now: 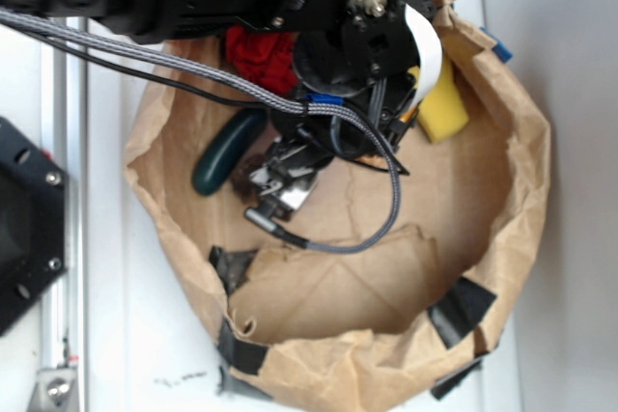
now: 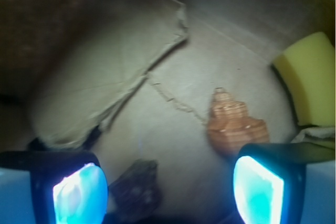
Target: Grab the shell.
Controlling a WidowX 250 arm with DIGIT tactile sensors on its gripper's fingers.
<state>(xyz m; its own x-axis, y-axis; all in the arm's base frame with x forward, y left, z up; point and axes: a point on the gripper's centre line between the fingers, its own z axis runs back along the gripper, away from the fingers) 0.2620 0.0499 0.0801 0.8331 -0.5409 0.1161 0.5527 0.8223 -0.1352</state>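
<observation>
In the wrist view the orange-tan ridged shell (image 2: 233,124) lies on the brown paper floor, spire pointing up-frame, just above and partly behind the right fingertip (image 2: 258,190). My gripper (image 2: 169,192) is open and empty, its two glowing blue pads wide apart. A dark brown lumpy rock (image 2: 135,184) lies between the pads, nearer the left one. In the exterior view the arm hangs over the paper bowl and the gripper (image 1: 282,185) is low inside it; the shell is hidden by the arm there.
A crumpled brown paper bowl (image 1: 521,190) with black tape patches rings the work area. Inside are a dark green pickle-shaped thing (image 1: 227,151), a yellow sponge (image 1: 442,108) (also in the wrist view (image 2: 312,74)) and a red object (image 1: 261,55). A grey braided cable (image 1: 377,229) loops below the gripper.
</observation>
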